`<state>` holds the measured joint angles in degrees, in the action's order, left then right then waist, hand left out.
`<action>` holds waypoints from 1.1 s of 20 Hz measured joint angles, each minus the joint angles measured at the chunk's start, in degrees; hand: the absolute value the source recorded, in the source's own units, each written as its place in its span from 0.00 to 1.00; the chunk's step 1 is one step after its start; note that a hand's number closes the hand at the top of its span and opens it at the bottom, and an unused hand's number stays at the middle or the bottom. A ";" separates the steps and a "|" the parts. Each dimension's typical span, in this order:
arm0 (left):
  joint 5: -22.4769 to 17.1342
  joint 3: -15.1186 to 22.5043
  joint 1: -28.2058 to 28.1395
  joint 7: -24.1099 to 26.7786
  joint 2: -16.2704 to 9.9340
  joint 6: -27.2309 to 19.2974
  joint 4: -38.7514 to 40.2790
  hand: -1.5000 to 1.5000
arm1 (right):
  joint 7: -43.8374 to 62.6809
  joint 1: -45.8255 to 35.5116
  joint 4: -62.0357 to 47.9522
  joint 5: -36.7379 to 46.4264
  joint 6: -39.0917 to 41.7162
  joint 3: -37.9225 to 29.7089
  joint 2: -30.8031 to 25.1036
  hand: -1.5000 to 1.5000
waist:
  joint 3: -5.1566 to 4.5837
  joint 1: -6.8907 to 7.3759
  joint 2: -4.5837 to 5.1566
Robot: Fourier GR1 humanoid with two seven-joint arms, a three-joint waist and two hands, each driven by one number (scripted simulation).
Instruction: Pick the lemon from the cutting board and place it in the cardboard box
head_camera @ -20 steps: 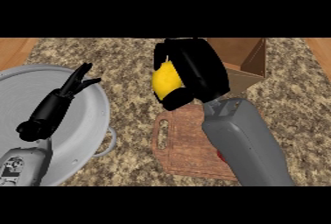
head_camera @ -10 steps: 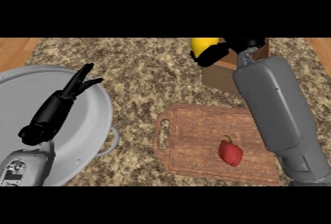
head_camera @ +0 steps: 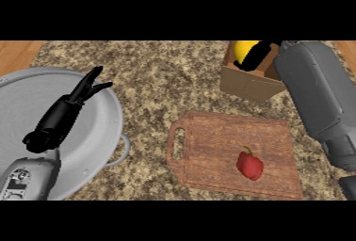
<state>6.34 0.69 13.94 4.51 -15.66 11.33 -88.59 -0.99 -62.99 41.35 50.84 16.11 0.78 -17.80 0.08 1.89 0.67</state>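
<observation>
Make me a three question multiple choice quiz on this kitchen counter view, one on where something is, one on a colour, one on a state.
1. Where is the lemon?
A. on the cutting board
B. over the cardboard box, in the right robot hand
C. in the metal pan

2. What colour is the pepper on the cutting board?
A. red
B. green
C. orange

3. How is the left robot hand?
A. curled round the pan's handle
B. open, fingers straight, over the pan
C. pressing the pepper

Answers: 1 B, the right robot hand curls round it above the cardboard box. 2 A, it shows red. 3 B, it holds nothing above the metal pan.
</observation>
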 measured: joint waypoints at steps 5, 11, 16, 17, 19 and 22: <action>-0.26 -0.37 0.84 0.59 -0.06 0.73 1.03 0.50 | -5.65 -2.05 -10.37 2.54 3.24 1.30 -3.85 0.00 | -0.01 0.49 0.26; 0.13 -0.05 1.39 0.37 0.59 0.79 1.13 0.50 | -17.43 -3.98 -17.53 1.80 6.53 0.83 -5.60 0.00 | 0.00 0.74 0.26; 0.34 -0.27 0.98 0.73 0.74 0.53 1.16 0.50 | -24.02 -4.72 -18.62 -6.90 5.14 -7.91 -4.75 0.00 | 0.12 0.35 0.18; 0.33 -0.25 1.06 0.78 0.76 0.61 1.24 0.50 | -24.18 -4.92 -19.10 -9.79 5.23 -10.78 -4.01 0.00 | 0.14 0.24 0.16; 0.81 0.01 1.10 0.66 1.05 0.17 1.17 0.50 | -23.99 -5.29 -20.40 -15.47 5.71 -16.64 -3.62 0.00 | 0.19 0.09 0.18; 1.08 0.08 1.33 0.70 1.22 -0.05 1.29 0.50 | -21.91 -5.85 -23.28 -22.68 6.37 -24.37 -4.18 0.00 | 0.17 0.20 0.34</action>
<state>7.43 0.78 15.27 5.21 -14.44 11.28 -87.31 -22.90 -68.84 18.07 28.16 22.49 -23.60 -21.99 0.25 2.10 1.01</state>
